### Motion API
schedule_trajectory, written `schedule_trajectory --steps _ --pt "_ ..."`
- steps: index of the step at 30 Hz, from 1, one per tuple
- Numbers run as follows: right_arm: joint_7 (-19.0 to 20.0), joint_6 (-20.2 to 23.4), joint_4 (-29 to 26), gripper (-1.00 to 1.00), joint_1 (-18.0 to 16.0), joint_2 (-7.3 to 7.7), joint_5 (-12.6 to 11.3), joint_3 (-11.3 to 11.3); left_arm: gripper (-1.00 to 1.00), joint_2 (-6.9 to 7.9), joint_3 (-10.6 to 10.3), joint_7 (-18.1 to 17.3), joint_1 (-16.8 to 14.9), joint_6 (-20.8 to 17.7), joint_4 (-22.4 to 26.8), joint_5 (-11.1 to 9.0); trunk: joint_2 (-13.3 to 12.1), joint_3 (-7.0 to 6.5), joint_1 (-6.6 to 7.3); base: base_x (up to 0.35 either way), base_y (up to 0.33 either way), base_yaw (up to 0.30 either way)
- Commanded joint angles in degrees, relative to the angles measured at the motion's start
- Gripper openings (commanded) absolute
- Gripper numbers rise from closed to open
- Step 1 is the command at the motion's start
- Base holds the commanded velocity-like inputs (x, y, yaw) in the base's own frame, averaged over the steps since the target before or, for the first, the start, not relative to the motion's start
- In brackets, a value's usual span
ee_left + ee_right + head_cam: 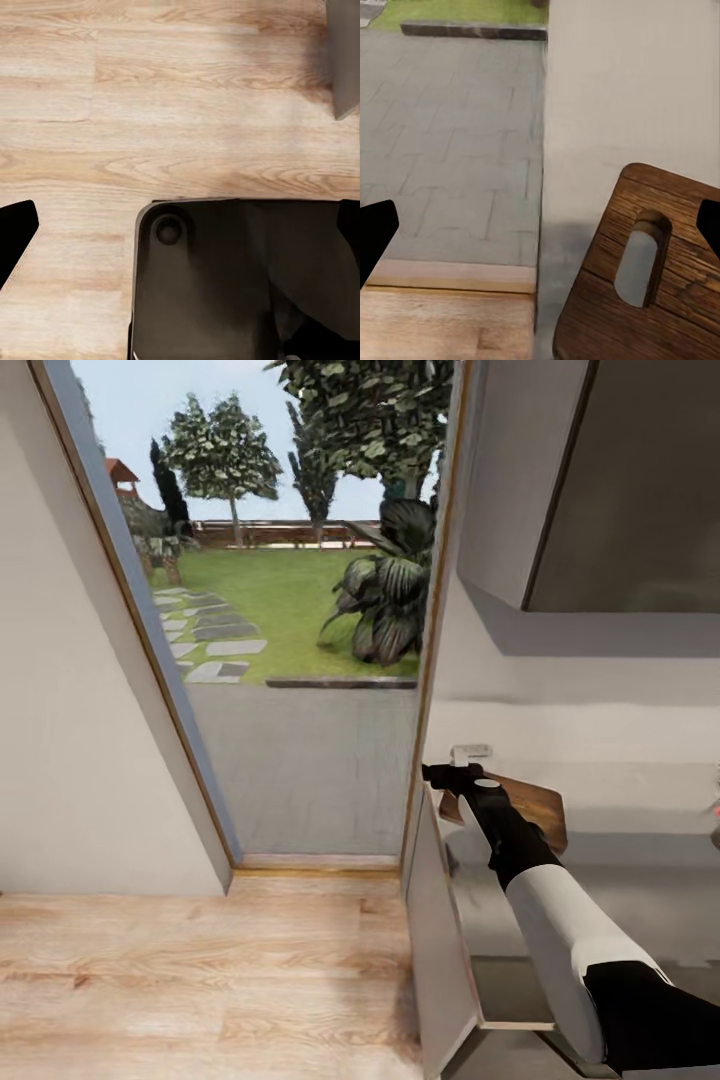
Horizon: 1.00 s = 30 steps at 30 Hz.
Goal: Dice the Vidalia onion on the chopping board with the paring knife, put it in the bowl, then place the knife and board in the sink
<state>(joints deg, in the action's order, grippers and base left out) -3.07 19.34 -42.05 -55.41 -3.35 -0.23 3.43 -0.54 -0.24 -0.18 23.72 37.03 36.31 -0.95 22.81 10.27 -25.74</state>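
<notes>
Right gripper (447, 776) reaching over the near end of the countertop (640, 900), just above the chopping board (535, 807); fingers (375, 232) spread wide with the board's slotted handle end (641, 259) between them, nothing held. Left gripper's fingers (13, 240) likewise apart over bare wooden floor (187, 97) beside the robot's dark base (225, 277). Likely hazard: board lies close to the counter's end by the open doorway (300, 760), so a glancing or one-sided closure could push it off the edge instead of securing it.
</notes>
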Motion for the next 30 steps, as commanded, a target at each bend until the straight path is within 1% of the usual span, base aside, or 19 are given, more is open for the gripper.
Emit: schedule_trajectory --steps 1,12,30 --pt "-0.3 0.3 0.0 1.0 0.0 -0.02 0.0 0.2 1.0 -0.01 0.0 0.0 0.0 0.1 0.0 -0.1 0.1 0.05 -0.04 0.033 0.201 -0.137" --pt "-0.3 0.3 0.2 1.0 0.0 0.01 0.0 0.2 1.0 -0.02 0.0 0.0 0.0 0.0 0.0 -0.1 0.1 -0.68 -0.04 0.008 0.182 -0.158" --pt "-0.4 0.3 0.3 1.0 0.0 0.01 0.0 0.2 1.0 0.01 0.0 0.0 0.0 0.1 0.1 -0.1 0.1 -1.9 -0.04 0.0 0.013 -0.185"
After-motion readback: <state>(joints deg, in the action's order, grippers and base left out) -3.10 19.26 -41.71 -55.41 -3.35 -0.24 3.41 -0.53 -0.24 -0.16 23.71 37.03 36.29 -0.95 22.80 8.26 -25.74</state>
